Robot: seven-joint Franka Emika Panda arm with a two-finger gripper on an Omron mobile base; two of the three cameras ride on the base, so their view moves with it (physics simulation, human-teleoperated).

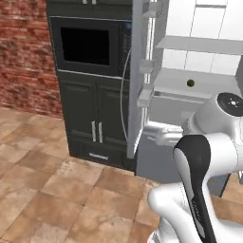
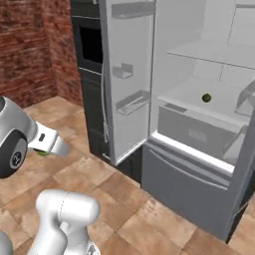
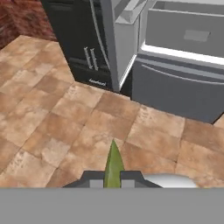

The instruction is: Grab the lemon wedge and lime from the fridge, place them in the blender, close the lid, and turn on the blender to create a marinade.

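I have the lemon wedge (image 3: 113, 165) pinched between the gripper (image 3: 113, 180) tips, its point running straight out ahead, while the lime (image 2: 206, 98) sits far forward and above on the fridge (image 2: 209, 55) shelf.

Glossy white arm (image 1: 209, 142) — rounded links, black joint bands

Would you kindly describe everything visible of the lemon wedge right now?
The lemon wedge is a small, narrow, yellowish-green piece tapering to a sharp point, with a smooth matte look. In the hand view it stands clamped between the fingertips of the pincer, its tip pointing away from the hand, above the brown tiled floor. In the right base view a bit of green peeks from under the hand. Nothing else touches it.
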